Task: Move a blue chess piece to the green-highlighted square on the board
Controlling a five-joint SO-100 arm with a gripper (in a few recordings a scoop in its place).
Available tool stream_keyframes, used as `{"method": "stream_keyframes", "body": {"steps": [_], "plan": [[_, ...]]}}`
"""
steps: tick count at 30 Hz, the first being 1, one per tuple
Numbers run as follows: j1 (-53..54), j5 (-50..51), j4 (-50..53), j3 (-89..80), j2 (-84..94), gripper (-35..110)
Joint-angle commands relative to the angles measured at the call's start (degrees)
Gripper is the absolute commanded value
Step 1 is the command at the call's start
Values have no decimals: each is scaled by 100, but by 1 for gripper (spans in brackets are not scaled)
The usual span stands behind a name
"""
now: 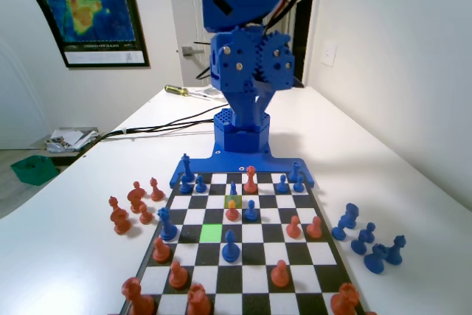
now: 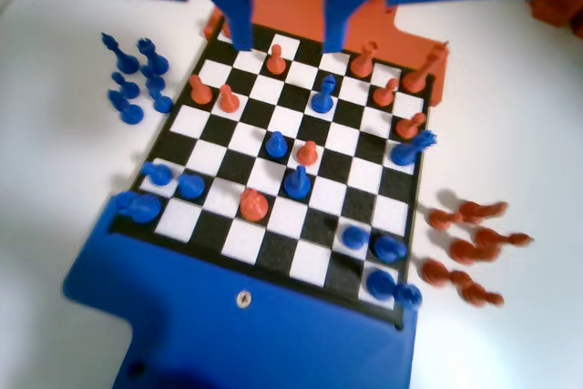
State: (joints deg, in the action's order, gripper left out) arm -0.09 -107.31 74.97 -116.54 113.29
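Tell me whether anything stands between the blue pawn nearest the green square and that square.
Nothing visible does. In the fixed view the blue pawn stands diagonally beside the green-highlighted square, which is bare, and no piece lies between them.

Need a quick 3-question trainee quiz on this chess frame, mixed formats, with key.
1. True or false: the green-highlighted square has no piece on it.
2. In the wrist view, the gripper is: A) open and empty; B) shut on a blue pawn; C) shut on an orange pawn.
3. Fill in: in the fixed view, the blue pieces off the board stand on the table to the ___ of the board.
Key: 1 true; 2 A; 3 right.
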Motion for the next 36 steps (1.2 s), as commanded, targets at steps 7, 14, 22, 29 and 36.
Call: {"method": "stream_keyframes", "body": {"steps": [7,14,22,29,36], "plan": [[229,-439,-870,-352,-483,15],[431,-747,-1907,-984,-835,15],[650,-1020,-2303,-1143,-1239,13],[923,-1266,-2900,-1547,-1380,13],[967,-1327,-3199,-1846,-1415,12]]}}
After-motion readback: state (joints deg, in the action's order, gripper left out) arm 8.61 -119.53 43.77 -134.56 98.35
